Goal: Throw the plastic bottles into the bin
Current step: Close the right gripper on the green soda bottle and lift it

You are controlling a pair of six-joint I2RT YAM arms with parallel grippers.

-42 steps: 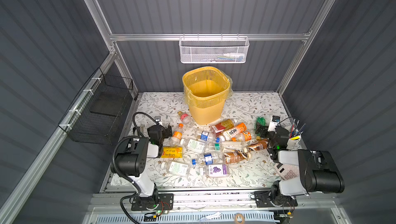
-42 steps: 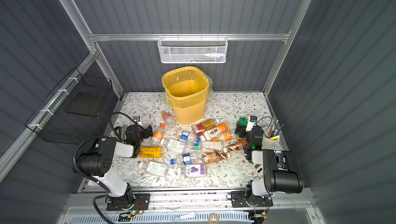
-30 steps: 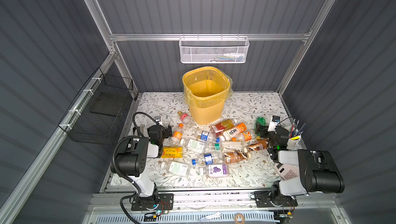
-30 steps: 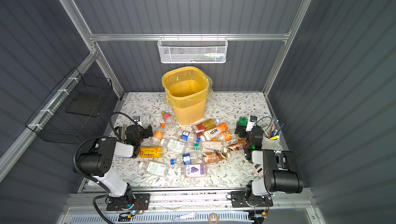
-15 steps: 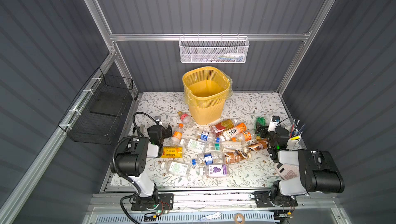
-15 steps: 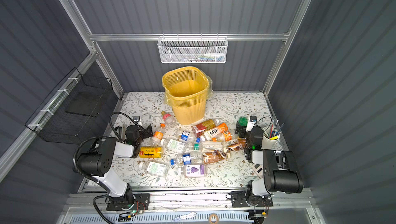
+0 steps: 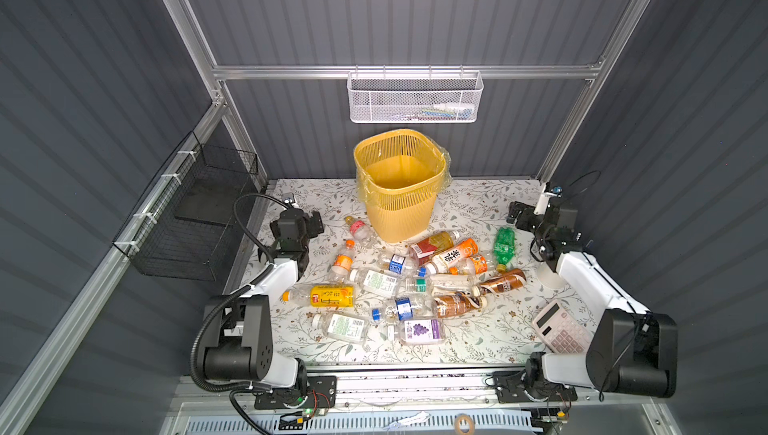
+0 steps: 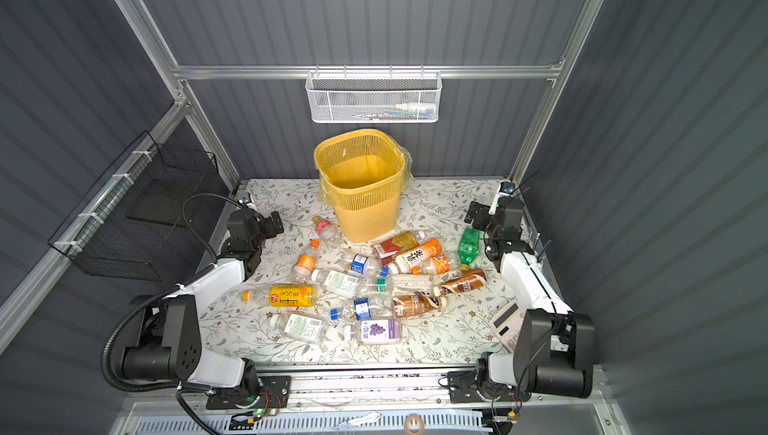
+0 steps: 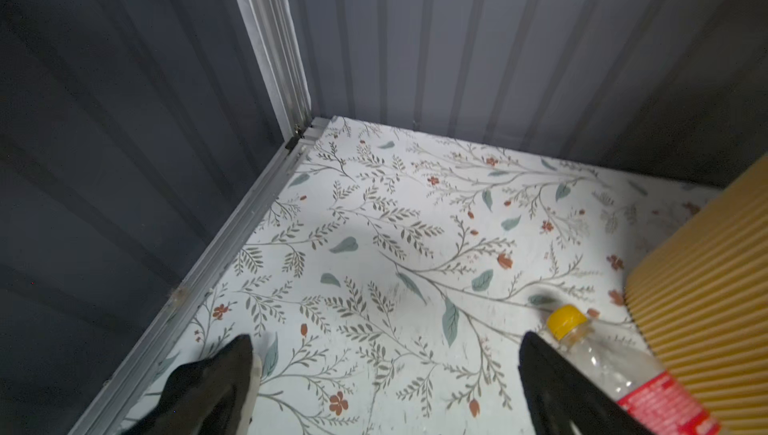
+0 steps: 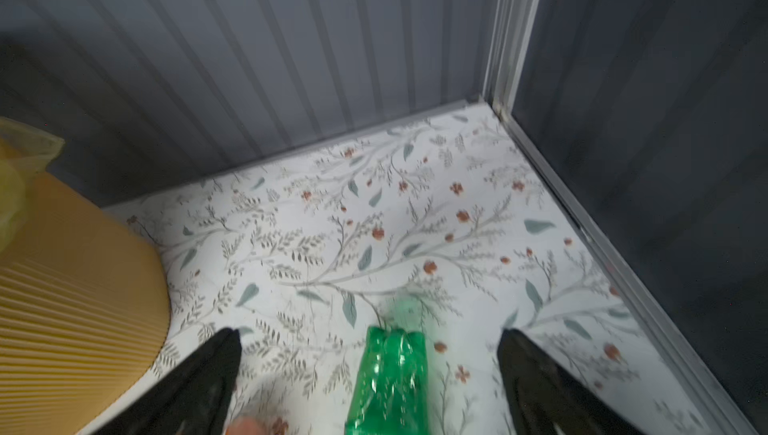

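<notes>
While spread wide and empty, left gripper (image 9: pixel 384 354) low over floral mat (image 9: pixel 374 225) near left wall, one finger just beside red-labelled bottle (image 9: pixel 623 374) with yellow cap, itself lying close to bin (image 7: pixel 399 216); right gripper (image 10: pixel 370 335) likewise spread and empty, low over mat on right side, green bottle (image 10: pixel 390 379) lying on mat below gap, apart from both fingers; plastic bottles (image 7: pixel 332 295) on their sides in loose heap at centre of mat in both top views, just in front of upright yellow bin with clear liner; white mesh basket (image 7: pixel 415 100) on rear wall, black wire basket (image 7: pixel 195 221) on left wall, calculator (image 7: pixel 559 331) beside right arm
</notes>
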